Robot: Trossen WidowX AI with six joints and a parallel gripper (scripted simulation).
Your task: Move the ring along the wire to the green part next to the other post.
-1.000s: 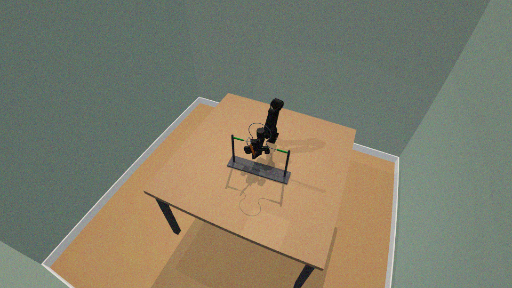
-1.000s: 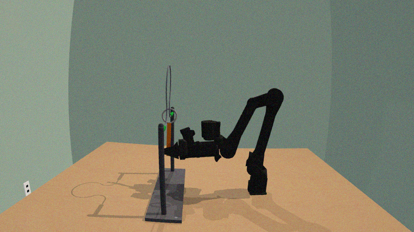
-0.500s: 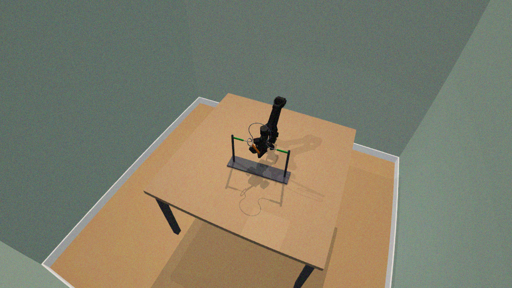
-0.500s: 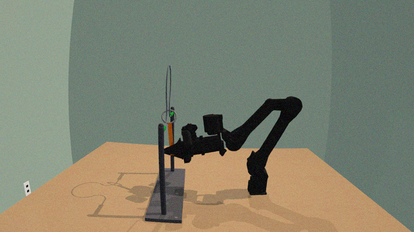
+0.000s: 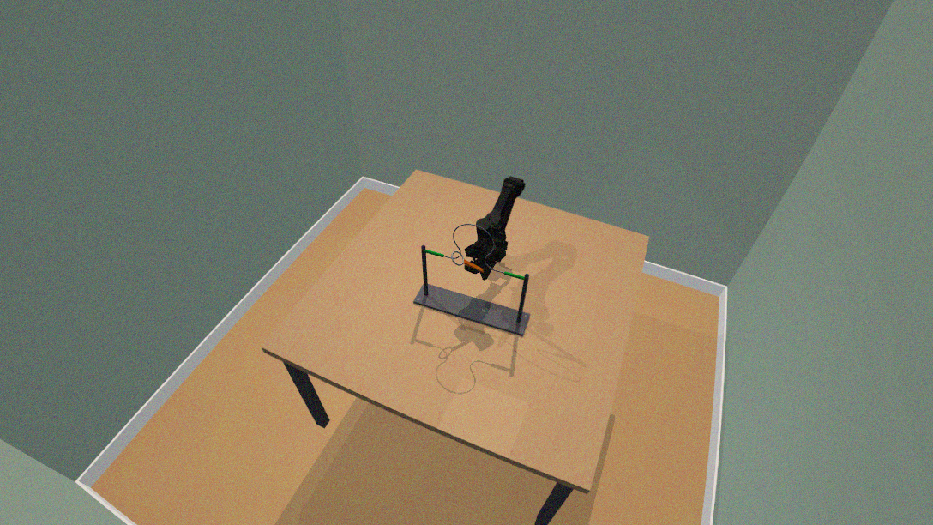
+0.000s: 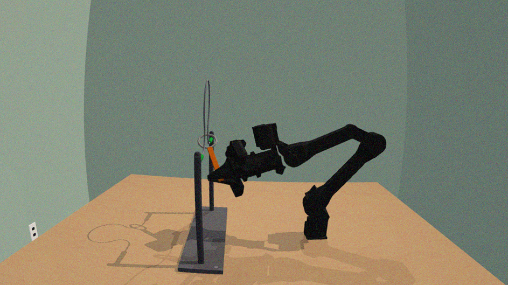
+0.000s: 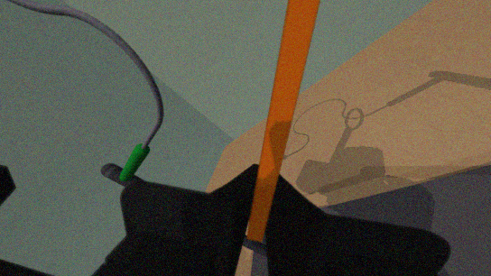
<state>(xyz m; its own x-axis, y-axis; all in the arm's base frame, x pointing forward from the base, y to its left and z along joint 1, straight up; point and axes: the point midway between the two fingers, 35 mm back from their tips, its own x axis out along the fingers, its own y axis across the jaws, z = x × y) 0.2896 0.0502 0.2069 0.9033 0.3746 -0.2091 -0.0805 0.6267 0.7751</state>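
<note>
The grey ring is around the thin grey wire, just inward of the left green part in the top view. Whether it touches the wire is too small to tell. The exterior view shows the ring tilted, nearly flat. The orange handle slants from the ring down to my gripper, which is shut on its lower part. The other green part has no ring on it. The ring is outside the wrist view.
Two dark posts, the left one and the right one in the top view, stand on a dark base plate on the wooden table. The wire's tall loop rises between the posts, close to my arm in the top view.
</note>
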